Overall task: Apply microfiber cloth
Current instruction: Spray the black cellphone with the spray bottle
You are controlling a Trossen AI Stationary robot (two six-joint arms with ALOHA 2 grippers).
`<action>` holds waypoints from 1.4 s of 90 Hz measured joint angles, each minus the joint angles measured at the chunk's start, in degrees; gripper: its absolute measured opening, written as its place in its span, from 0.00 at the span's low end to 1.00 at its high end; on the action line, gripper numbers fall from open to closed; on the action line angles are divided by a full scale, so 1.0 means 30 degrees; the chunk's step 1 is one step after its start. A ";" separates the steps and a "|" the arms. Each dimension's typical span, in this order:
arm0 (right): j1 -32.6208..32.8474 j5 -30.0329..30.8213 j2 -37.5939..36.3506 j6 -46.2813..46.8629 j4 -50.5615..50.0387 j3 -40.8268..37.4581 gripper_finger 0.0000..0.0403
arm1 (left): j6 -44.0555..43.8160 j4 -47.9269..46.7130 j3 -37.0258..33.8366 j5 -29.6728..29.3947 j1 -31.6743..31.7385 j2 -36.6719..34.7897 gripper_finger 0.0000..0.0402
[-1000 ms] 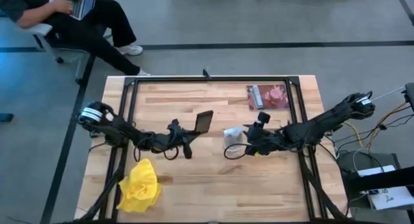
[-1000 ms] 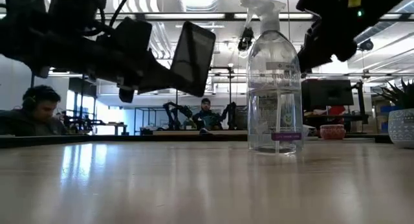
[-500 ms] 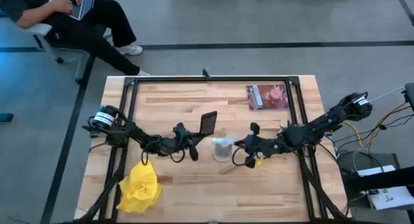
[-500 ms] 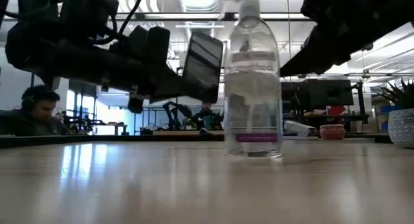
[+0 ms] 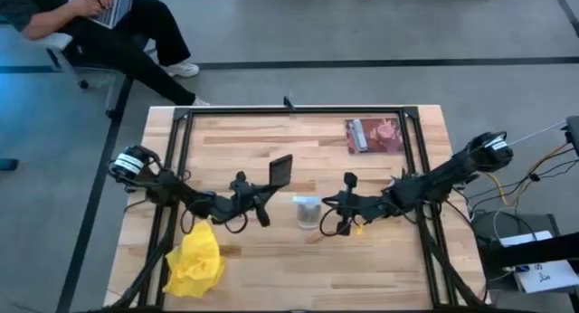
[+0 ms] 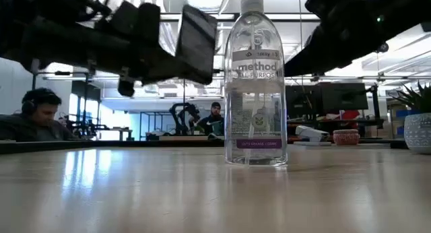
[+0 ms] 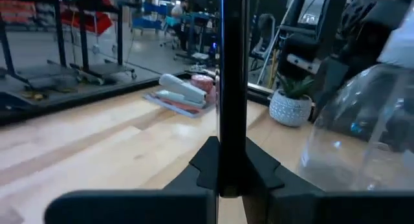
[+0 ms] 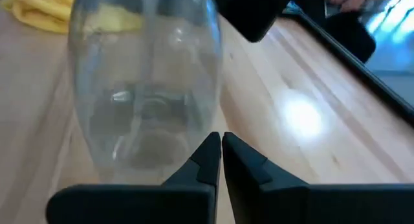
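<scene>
The yellow microfiber cloth (image 5: 194, 263) lies bunched on the table near the near-left corner, with no gripper on it; it also shows behind the bottle in the right wrist view (image 8: 39, 7). My left gripper (image 5: 269, 191) is left of centre, shut on a black phone (image 5: 280, 171) held above the table (image 6: 197, 39). A clear spray bottle (image 5: 308, 211) stands upright on its base at the centre (image 6: 256, 91). My right gripper (image 5: 326, 207) is shut, right beside the bottle's right side. My left gripper pinches the phone's lower end (image 7: 233, 130) between its two fingers, one on each flat face. The phone stands up from the fingers, tilted, lifted clear of the table. My right gripper's shut fingertips (image 8: 210, 149) are level at the bottle's lower wall (image 8: 145, 120); I cannot tell whether they touch it.
A red-and-white packet (image 5: 374, 135) lies at the far right. A black frame (image 5: 298, 111) runs round the table. A person sits beyond the far-left corner (image 5: 109, 23). A potted plant (image 6: 417, 125) stands at the right. Bare wood lies along the near edge.
The spray bottle has slid upright toward the table's left and near edge, and my right gripper has gone the same way close behind it. My left gripper has swung a little right, then back left, and has risen with the phone.
</scene>
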 joint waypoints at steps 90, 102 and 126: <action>0.0542 -0.1792 0.4015 0.3727 0.0459 0.1654 0.00 | -0.2803 -0.2738 -0.1457 -0.1963 -0.2184 0.0610 0.03; -0.0434 -0.1373 0.3742 0.2962 0.1051 0.1654 0.00 | -0.3766 -0.2749 -0.1166 -0.2470 -0.3165 0.1482 0.03; -0.0514 -0.4569 0.4521 0.3044 0.3560 0.1810 0.00 | -0.4328 -0.2801 0.0050 -0.2970 -0.5050 0.3536 0.03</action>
